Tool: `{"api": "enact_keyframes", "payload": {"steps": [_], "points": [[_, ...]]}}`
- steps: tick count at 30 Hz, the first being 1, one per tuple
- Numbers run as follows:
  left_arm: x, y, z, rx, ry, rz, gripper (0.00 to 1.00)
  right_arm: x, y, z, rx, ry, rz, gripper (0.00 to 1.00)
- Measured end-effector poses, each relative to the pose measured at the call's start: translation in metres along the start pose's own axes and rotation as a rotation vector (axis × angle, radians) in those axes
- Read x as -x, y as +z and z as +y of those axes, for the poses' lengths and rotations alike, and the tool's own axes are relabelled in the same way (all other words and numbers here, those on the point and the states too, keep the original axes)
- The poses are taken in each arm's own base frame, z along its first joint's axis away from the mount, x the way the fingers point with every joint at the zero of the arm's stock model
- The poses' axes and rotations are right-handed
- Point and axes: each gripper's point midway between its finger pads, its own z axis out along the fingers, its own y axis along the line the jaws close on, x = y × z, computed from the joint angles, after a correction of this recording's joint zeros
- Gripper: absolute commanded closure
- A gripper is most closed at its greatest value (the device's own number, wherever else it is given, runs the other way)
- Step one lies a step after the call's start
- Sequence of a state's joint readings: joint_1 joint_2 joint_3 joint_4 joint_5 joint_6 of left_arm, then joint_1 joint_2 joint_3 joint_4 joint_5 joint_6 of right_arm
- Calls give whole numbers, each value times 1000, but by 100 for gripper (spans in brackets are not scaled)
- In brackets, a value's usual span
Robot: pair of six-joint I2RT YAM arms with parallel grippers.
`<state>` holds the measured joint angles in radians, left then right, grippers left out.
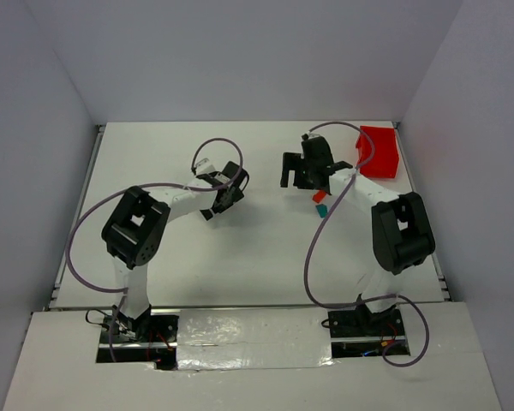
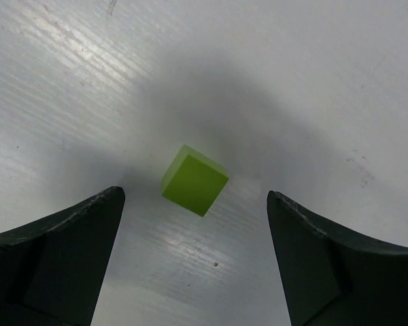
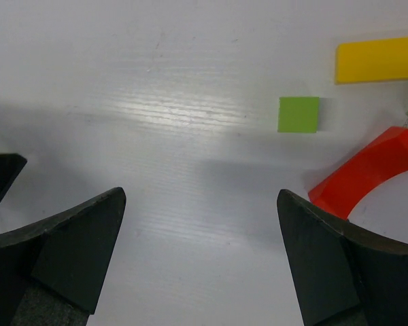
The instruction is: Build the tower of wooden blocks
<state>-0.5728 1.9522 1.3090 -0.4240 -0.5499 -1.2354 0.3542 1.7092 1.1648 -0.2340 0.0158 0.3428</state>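
Left claw (image 2: 195, 195) gapes empty astride a green cube (image 2: 194, 182) (right claw (image 3: 200, 197) likewise, beside red arch (image 3: 367, 180))

The white table (image 1: 265, 257) is bearing a red bin (image 1: 379, 152) at its far right corner. A lime-green cube (image 2: 194, 180) is lying alone on the bare top. Elsewhere a green square block (image 3: 298, 114), a yellow bar (image 3: 379, 60) and a red arch (image 3: 367, 176) are lying close together, the green block touching neither; a teal piece (image 1: 321, 210) is sitting on the right half
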Motion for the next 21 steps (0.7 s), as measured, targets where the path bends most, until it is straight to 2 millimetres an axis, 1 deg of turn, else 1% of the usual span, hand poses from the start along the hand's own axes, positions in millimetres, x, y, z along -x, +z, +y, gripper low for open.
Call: {"api": "enact_keyframes", "payload": {"steps": [2,3,7,9,11,14,16,19,20,21], "points": [[-2,-3,4,3,6,11,1,0,9,-5,-26,-10,18,2],[-4,-5,8,10,13,23,1,1,13,-7,-39,-16,28,6],[-6,-16,21,16,24,42,0,1,36,-17,-80,-31,71,11],[-2,-27,26,4,22,37,1,1,44,-22,-102,-38,89,16],[7,-44,30,-27,22,22,1,3,50,-25,-117,-46,97,16],[25,-70,35,-85,11,-18,0,4,53,-30,-141,-62,104,16],[35,-84,39,-121,11,-48,1,3,53,-32,-147,-71,108,16],[41,-98,54,-138,32,-77,1,2,53,-36,-160,-83,116,17],[41,-100,59,-138,47,-81,1,2,53,-38,-163,-84,117,21],[41,-102,63,-139,60,-83,1,2,54,-39,-165,-85,117,21]]}}
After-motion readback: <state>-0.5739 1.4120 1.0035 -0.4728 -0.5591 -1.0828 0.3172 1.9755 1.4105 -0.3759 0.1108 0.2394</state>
